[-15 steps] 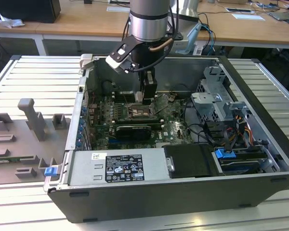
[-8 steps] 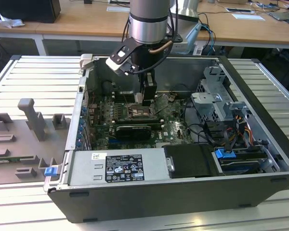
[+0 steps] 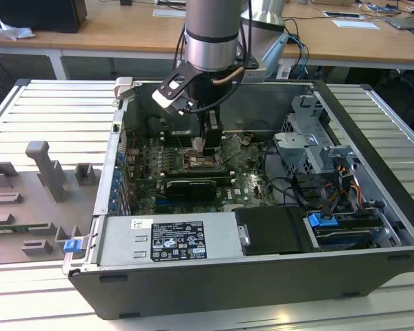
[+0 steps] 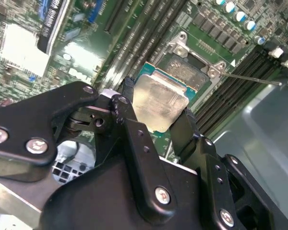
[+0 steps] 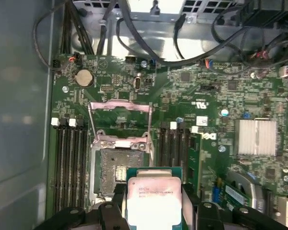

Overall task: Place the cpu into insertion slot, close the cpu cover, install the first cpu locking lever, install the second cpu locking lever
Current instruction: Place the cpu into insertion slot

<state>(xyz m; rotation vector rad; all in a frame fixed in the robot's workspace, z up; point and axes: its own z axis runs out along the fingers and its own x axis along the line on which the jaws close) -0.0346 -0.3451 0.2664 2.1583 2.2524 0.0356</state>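
While the cpu (image 5: 153,196) sits pinched on two opposite edges by the gripper (image 5: 153,206), jaws closed to chip width, it overlaps one corner of the insertion slot (image 5: 113,170), unseated. The cpu cover (image 5: 119,120) lies flipped open beside the slot, on the green motherboard (image 5: 216,96) inside the case (image 3: 262,289).

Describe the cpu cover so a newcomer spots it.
In the open computer case, find the insertion slot on the green motherboard, between black memory slots. The cpu cover is the thin silvery frame hinged open beside it, board showing through.
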